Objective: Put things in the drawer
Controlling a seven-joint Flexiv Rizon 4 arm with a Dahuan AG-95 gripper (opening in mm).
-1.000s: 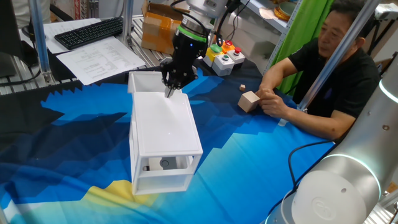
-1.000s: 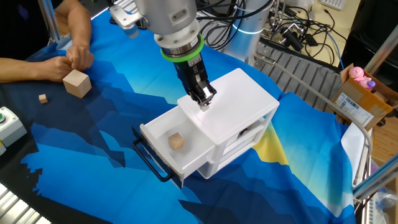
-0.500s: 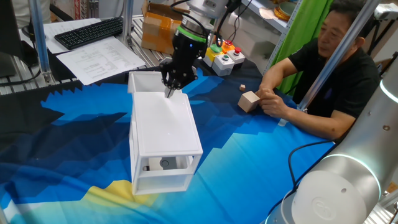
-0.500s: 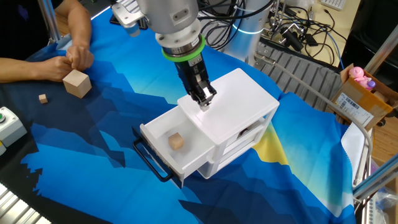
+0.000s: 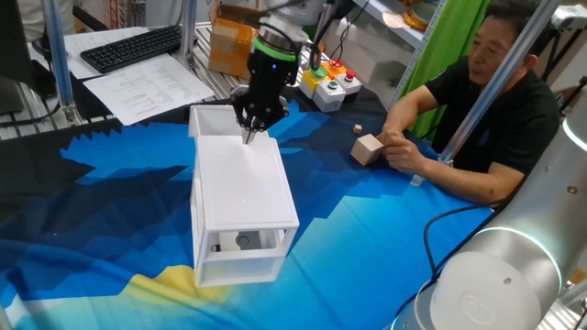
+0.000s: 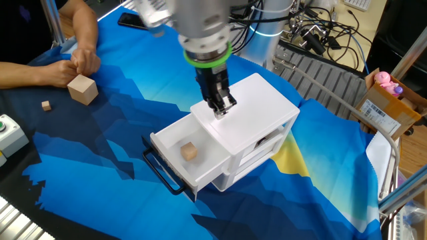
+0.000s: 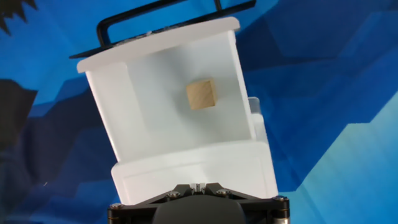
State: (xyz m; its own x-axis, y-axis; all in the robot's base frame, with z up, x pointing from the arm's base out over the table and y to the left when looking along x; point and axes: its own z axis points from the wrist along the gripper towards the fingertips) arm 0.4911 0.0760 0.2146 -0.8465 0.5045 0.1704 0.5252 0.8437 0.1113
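The white cabinet [image 6: 263, 107] has its upper drawer [image 6: 170, 137] pulled open, with a black handle [image 6: 157, 170] at the front. One small tan cube [image 6: 190, 151] lies in the drawer and also shows in the hand view [image 7: 201, 95]. A second small cube [image 6: 46, 105] lies on the cloth near the person; it also shows in the other fixed view [image 5: 358, 129]. My gripper [image 6: 220, 112] is shut and empty, with its tips just above the cabinet top, behind the open drawer. It also shows in the hand view [image 7: 198, 185] and from the other side [image 5: 248, 139].
A larger tan block [image 6: 83, 89] stands by the person's hands [image 6: 80, 63]. A button box [image 5: 330, 84] and cardboard box [image 5: 234, 41] stand behind the cabinet. A keyboard [image 5: 133, 46] and papers lie at the far left. The cabinet's lower compartment [image 5: 243, 241] shows dark contents.
The wrist and upper arm have shifted and tilted a little. The fingertips stay over the cabinet top. The cube in the drawer has not moved.
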